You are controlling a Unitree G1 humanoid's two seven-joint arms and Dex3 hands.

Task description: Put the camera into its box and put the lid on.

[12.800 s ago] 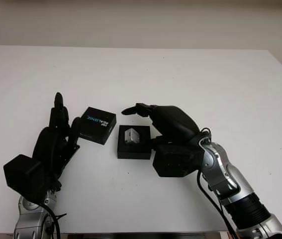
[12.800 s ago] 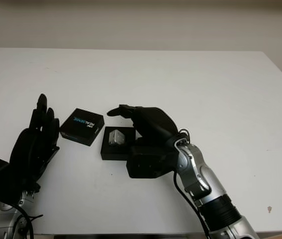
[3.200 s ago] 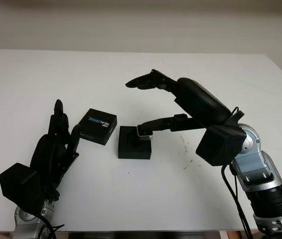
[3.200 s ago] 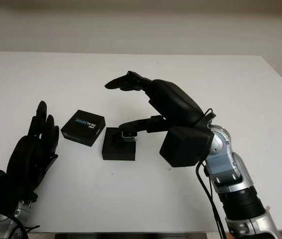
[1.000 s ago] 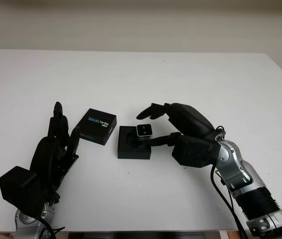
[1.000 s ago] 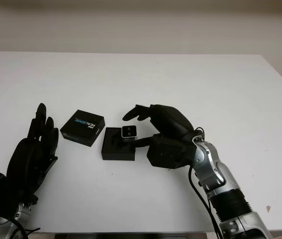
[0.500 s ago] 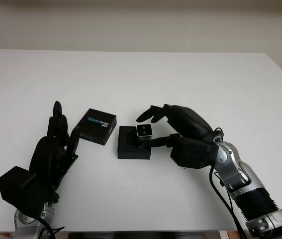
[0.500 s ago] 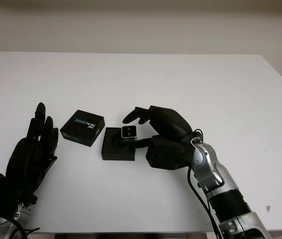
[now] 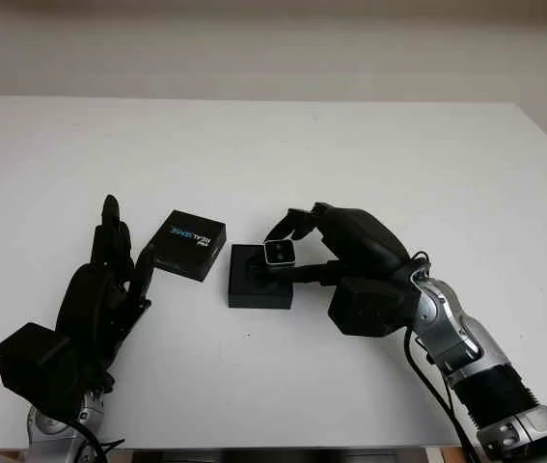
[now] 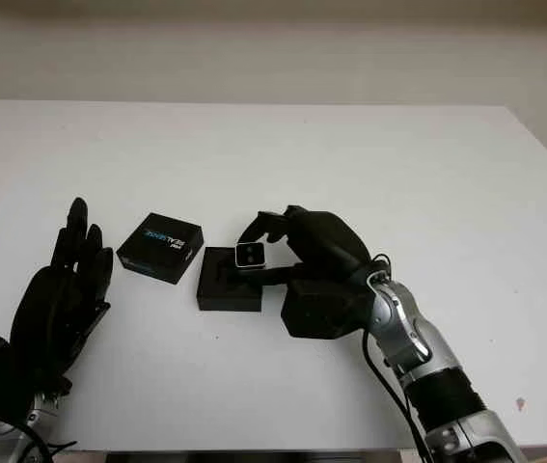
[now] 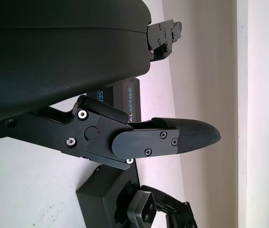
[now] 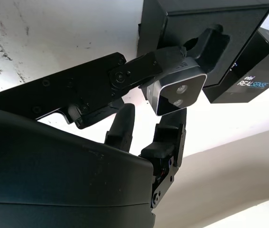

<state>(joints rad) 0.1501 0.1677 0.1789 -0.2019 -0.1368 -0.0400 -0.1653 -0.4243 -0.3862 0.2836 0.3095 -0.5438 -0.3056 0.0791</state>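
Fingers (image 12: pixel 170 135) of the right hand (image 9: pixel 355 253) are gripping the camera (image 9: pixel 279 254) over the box (image 9: pixel 259 277); tilting risks jamming it. Left hand (image 9: pixel 99 294) is waiting open near the lid (image 9: pixel 189 244).

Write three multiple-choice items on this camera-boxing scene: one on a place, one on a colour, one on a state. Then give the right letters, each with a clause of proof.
1. Where does the lid lie?
A. On the table beside the box, on the left hand's side
B. On top of the box
C. In the right hand

2. What colour is the box?
A. White
B. Black
C. Red

3. What is the right hand doing?
A. Holding nothing
B. Holding the lid
C. Holding the camera at the box

Answers:
1. A, since the printed lid sits flat on the white table between the box and the open left hand.
2. B, since the box shows black against the white table.
3. C, since the fingers close on the small silver camera at the box's opening, as the right wrist view shows.
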